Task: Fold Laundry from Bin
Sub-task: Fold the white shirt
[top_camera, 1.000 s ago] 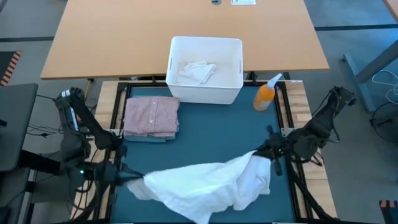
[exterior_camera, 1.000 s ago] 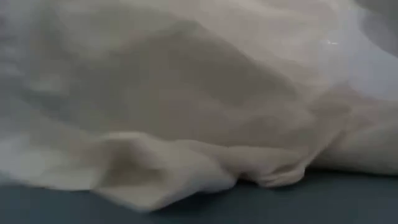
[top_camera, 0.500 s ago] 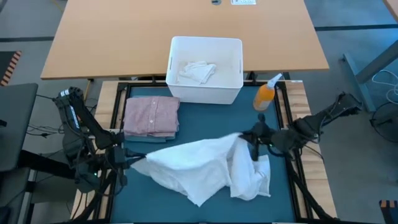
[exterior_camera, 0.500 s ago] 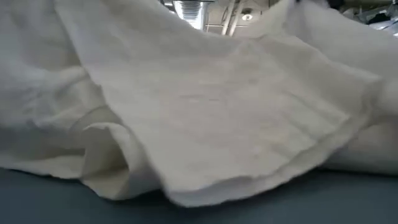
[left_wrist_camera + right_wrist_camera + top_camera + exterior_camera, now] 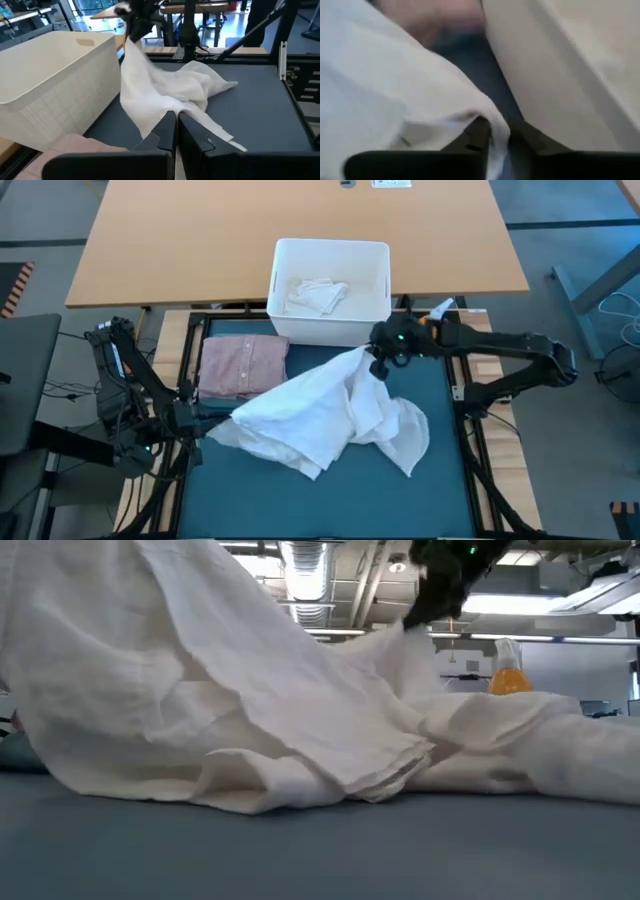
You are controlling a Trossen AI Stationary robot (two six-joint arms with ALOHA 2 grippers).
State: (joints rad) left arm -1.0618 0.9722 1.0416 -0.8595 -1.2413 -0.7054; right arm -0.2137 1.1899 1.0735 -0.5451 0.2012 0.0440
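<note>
A large white cloth lies rumpled on the teal mat, one corner raised. My right gripper is opening at that raised corner, just in front of the white bin. My left gripper is shut on the cloth's left end, raised at the mat's left edge. A folded pink shirt lies on folded jeans at the mat's far left. More white cloth lies in the bin. My left gripper pinches the cloth's left end between its two fingers, coming level from the table's left. That end is held above the table, with the cloth slack beyond it. My right gripper has a raised corner of the cloth between its two fingers, coming from the table's right. The corner is lifted clear and the cloth hangs down from it onto the mat.
An orange spray bottle stands right of the bin, under my right arm. The bin's near wall is close to my right gripper. Bare mat shows along the near edge and at the right.
My right gripper has gone down and toward the far edge and the bin, carrying the cloth's corner from the mat's right side. My left gripper has gone a little toward the far edge. The cloth has been drawn away from the near edge and bunched toward the middle.
</note>
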